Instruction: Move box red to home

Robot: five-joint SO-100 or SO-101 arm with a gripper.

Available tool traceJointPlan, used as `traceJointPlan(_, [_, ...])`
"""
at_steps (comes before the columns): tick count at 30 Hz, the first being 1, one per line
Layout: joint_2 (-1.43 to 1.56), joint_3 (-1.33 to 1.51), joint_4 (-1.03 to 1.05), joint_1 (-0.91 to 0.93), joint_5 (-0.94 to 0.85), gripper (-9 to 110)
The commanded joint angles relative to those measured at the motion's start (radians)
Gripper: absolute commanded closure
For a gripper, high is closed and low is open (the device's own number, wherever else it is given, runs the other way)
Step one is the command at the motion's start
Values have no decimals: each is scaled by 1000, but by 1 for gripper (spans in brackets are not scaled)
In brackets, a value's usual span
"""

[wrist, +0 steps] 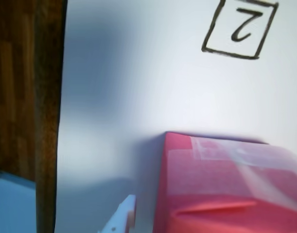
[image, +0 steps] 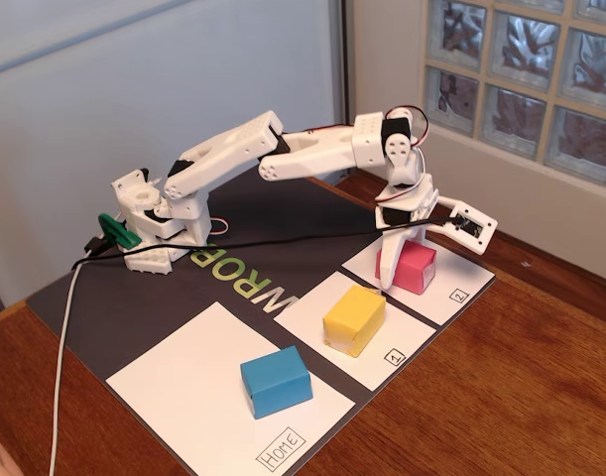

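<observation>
The red box (image: 410, 267) lies on the white rectangle marked "2" (image: 451, 288), at the right end of the dark mat. My gripper (image: 402, 260) has come down over the box, open, with one white finger along its left side. In the wrist view the red box (wrist: 226, 189) fills the lower right. One white fingertip (wrist: 125, 213) stands just left of it with a small gap between them, and the other finger is out of frame. Home (image: 174, 387), the large white square with the "HOME" label, lies at the front left.
A blue block (image: 276, 381) sits on home. A yellow block (image: 354, 319) sits on the rectangle marked "1" (image: 312, 302). The arm's base (image: 149, 223) and its cables are at the back left. A wooden table (image: 521, 377) surrounds the mat.
</observation>
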Motion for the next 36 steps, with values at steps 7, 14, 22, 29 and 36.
traceJointPlan(7, [-28, -57, 14, 9, -6, 50])
traceJointPlan(14, [-43, -57, 51, 29, -37, 70])
traceJointPlan(22, [-52, -117, 144, 51, -83, 98])
traceJointPlan(29, [-18, -227, 261, 75, -163, 102])
traceJointPlan(36, [118, -227, 342, 100, -230, 102])
